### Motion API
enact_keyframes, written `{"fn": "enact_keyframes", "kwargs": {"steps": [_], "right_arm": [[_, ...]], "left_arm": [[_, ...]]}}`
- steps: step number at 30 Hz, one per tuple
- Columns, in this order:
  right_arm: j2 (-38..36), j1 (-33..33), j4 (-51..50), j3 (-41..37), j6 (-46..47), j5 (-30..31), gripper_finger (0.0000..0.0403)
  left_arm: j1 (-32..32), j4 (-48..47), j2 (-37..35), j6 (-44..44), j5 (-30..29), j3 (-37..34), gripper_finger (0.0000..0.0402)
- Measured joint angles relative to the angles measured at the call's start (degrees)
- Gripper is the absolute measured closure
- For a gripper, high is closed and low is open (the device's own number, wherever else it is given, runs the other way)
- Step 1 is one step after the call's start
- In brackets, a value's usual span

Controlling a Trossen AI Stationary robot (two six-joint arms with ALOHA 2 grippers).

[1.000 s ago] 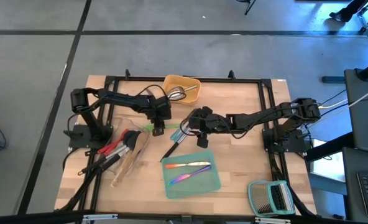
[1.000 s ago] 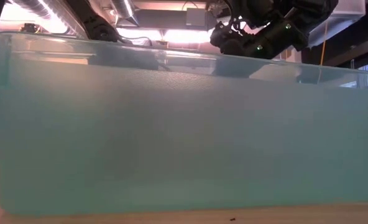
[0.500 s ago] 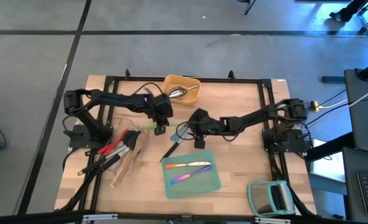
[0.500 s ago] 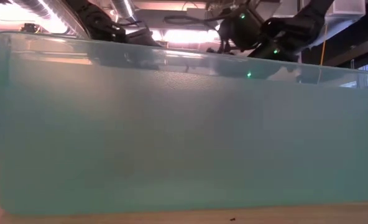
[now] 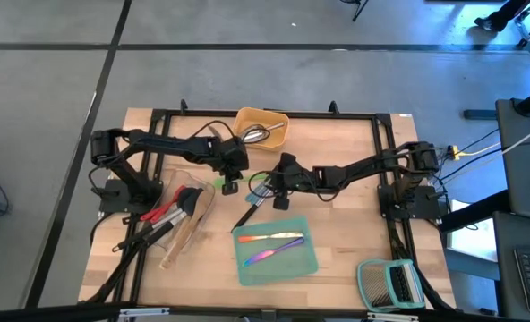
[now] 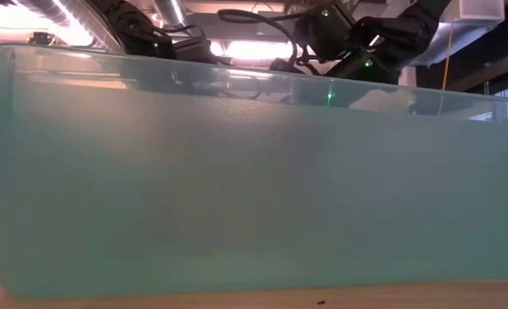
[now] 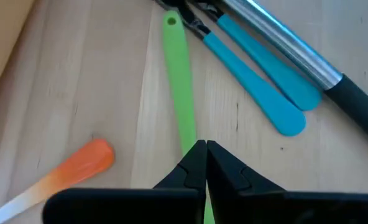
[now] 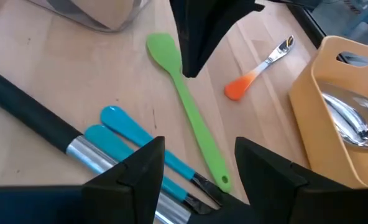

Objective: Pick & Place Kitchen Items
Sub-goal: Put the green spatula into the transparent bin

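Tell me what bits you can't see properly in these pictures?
- Low view: the see-through teal tray wall fills the picture and hides the whole table behind it.
- Left wrist view: the left gripper, fingers shut, covers the lower part of the long green silicone spatula; whether it is gripped is unclear.
- Right wrist view: the yellow plastic bin is cut off by the edge.
- High view: the cutlery on the teal mat is too small to see in fine detail.

A spatula (image 8: 187,118) lies between the bin (image 8: 349,106) and two paired handles (image 8: 134,143).
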Motion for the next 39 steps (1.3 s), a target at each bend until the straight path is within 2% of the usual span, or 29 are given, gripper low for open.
{"fn": "enact_keyframes", "kwargs": {"steps": [4,12,16,21,24,27,39], "right_arm": [[0.0,-0.8,0.0,0.0,-0.2,-0.6,0.0204],[0.0,-4.5,0.5,0.1,0.3,-3.7,0.0196],[0.6,-6.1,0.2,1.0,0.6,-7.0,0.0190],[6.2,-6.5,-5.8,7.6,0.6,-10.1,0.0190],[10.4,-6.2,-12.2,12.4,0.2,-8.2,0.0190],[13.1,-6.1,-14.2,15.6,0.2,-7.4,0.0190],[17.9,-8.4,-13.9,16.9,1.6,-8.3,0.0190]], "left_arm": [[0.0,2.9,0.8,-0.8,0.0,0.0,0.0379],[0.0,5.2,2.1,-4.3,-2.1,0.0,0.0272],[0.0,5.0,2.1,-4.6,-2.5,0.0,0.0240],[0.0,4.1,2.2,-5.0,-2.7,-0.1,0.0232],[0.0,4.0,2.2,-5.2,-2.6,-0.1,0.0234],[0.0,3.6,2.2,-5.2,-2.6,-0.1,0.0237],[0.0,-0.4,2.2,-5.4,-2.5,-0.1,0.0233]]}}
